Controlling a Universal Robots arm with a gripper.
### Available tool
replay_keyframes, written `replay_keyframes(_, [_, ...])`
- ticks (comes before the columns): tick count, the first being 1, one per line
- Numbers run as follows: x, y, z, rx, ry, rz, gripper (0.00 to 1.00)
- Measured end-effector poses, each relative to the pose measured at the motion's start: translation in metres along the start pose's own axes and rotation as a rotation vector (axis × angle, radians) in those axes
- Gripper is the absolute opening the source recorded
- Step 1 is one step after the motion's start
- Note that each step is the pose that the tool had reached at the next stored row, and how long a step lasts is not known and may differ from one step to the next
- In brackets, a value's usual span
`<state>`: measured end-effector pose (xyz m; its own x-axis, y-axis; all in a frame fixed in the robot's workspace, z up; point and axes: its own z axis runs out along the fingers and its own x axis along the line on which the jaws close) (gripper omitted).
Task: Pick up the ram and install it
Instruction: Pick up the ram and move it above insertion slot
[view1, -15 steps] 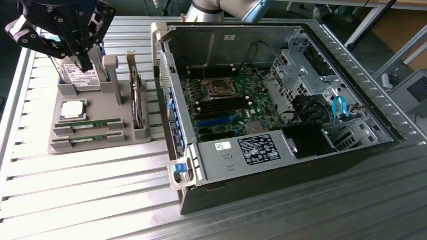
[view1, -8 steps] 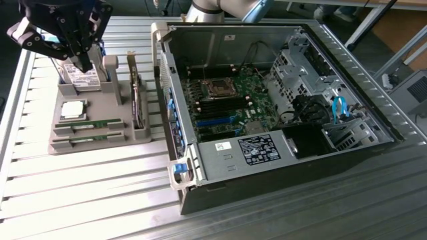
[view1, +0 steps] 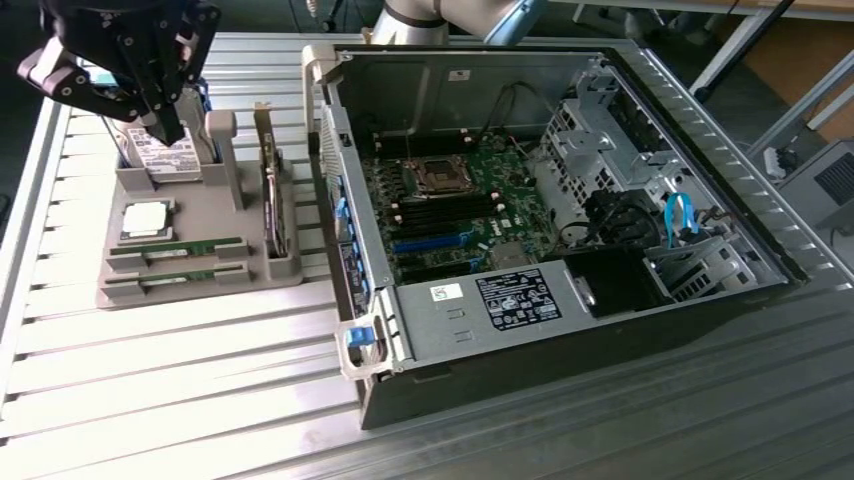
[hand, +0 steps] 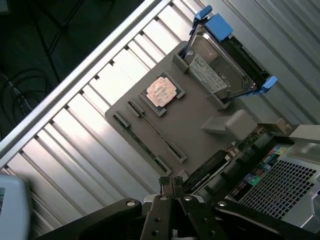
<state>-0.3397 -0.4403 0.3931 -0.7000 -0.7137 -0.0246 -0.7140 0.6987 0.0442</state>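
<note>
Two ram sticks stand on edge in parallel slots of a gray holder (view1: 200, 210) (hand: 200, 107): one ram stick (view1: 178, 247) (hand: 155, 131) just beside a square silver processor (view1: 144, 220) (hand: 162, 92), the other ram stick (view1: 178, 272) (hand: 140, 145) next to it, along the holder's outer edge. Both are thin green strips, seated and untouched.

At the far end of the holder from them, a hard drive (view1: 167, 158) (hand: 217, 75) with a white label leans in its bay, clipped in blue brackets. Along the side of the holder toward the exterior view's right, a dark expansion card (view1: 276, 205) stands upright in a slot.

Above the hard drive end hangs the gripper (view1: 170, 130) (hand: 172, 184), fingers pressed together with nothing between them, well apart from both sticks.

Holder and all rest on a slatted metal table (view1: 160, 380) (hand: 75, 150). Toward the exterior view's right lies an open computer case (view1: 747, 200) on its side, just beside the holder. Its green motherboard (view1: 461, 225) is exposed, with a processor socket (view1: 434, 175) and a row of black slots below it.
</note>
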Motion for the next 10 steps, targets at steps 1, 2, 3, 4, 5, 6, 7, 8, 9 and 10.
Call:
replay_keyframes(1, [0.0000,0.0000,0.0000,-0.0003,0.0004,-0.012,0.09])
replay_keyframes(2, [0.0000,0.0000,0.0000,-0.0005,0.0009,-0.023,0.09])
replay_keyframes(3, [0.0000,0.0000,0.0000,-0.0008,0.0013,-0.032,0.09])
replay_keyframes(4, [0.0000,0.0000,0.0000,-0.0012,0.0021,-0.048,0.09])
replay_keyframes(5, [0.0000,0.0000,0.0000,-0.0016,0.0030,-0.068,0.09])
replay_keyframes(6, [0.0000,0.0000,0.0000,-0.0020,0.0037,-0.084,0.09])
replay_keyframes(7, [0.0000,0.0000,0.0000,-0.0023,0.0042,-0.095,0.09])
replay_keyframes(8, [0.0000,0.0000,0.0000,-0.0025,0.0046,-0.104,0.09])
replay_keyframes(9, [0.0000,0.0000,0.0000,-0.0030,0.0053,-0.121,0.09])
replay_keyframes(10, [0.0000,0.0000,0.0000,-0.0034,0.0061,-0.138,0.09])
